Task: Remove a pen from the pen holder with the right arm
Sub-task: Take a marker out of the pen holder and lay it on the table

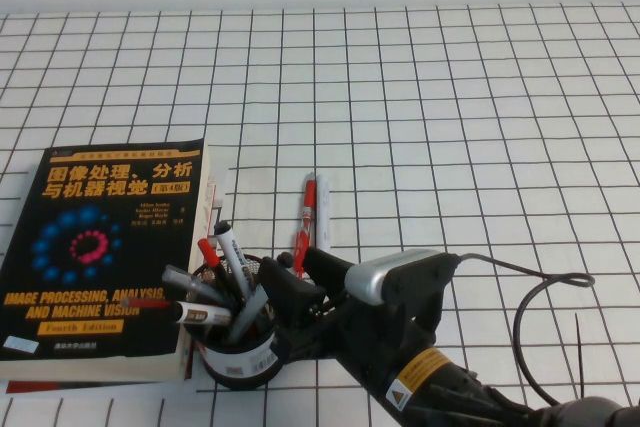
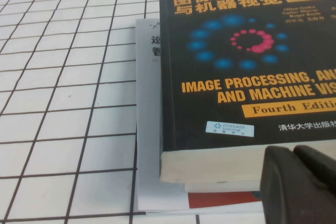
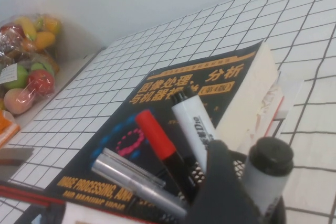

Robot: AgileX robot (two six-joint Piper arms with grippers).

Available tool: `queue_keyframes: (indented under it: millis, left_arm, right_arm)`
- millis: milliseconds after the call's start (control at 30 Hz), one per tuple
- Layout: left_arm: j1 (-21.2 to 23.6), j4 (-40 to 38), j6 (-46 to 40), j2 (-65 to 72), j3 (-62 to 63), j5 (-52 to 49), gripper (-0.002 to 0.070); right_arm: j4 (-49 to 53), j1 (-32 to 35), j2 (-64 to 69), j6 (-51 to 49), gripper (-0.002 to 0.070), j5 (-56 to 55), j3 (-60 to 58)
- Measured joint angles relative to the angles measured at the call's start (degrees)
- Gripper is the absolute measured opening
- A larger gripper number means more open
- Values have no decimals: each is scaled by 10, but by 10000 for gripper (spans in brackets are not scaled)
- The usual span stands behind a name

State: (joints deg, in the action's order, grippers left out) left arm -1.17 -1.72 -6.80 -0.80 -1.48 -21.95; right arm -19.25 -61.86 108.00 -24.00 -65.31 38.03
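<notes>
A black mesh pen holder (image 1: 240, 362) stands at the table's near edge, just right of a book, with several markers and pens leaning out of it. Among them are a white marker with a black cap (image 1: 232, 252), a red-capped one (image 1: 208, 252) and a grey one (image 1: 250, 312). My right gripper (image 1: 290, 265) is open at the holder's right rim. In the right wrist view one dark finger (image 3: 224, 182) is beside a black-capped marker (image 3: 268, 166); the other finger is hidden. My left gripper (image 2: 294, 153) hangs shut at the book's near edge.
A thick black textbook (image 1: 100, 257) lies left of the holder on thinner books (image 2: 149, 103). A red pen (image 1: 305, 222) and a white pen (image 1: 322, 209) lie on the gridded table behind the holder. A bag of fruit (image 3: 26, 61) is far left. A cable (image 1: 540, 297) loops right.
</notes>
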Motion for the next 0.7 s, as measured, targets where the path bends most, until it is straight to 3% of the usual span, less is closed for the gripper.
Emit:
queue_keyframes:
  millis: [400, 700]
  left_arm:
    - [0, 0, 0, 0, 0, 0, -4]
    - [0, 0, 0, 0, 0, 0, -4]
  right_arm:
    - [0, 0, 8, -2, 405, 0, 29]
    - [-1, 0, 9, -2, 321, 0, 30]
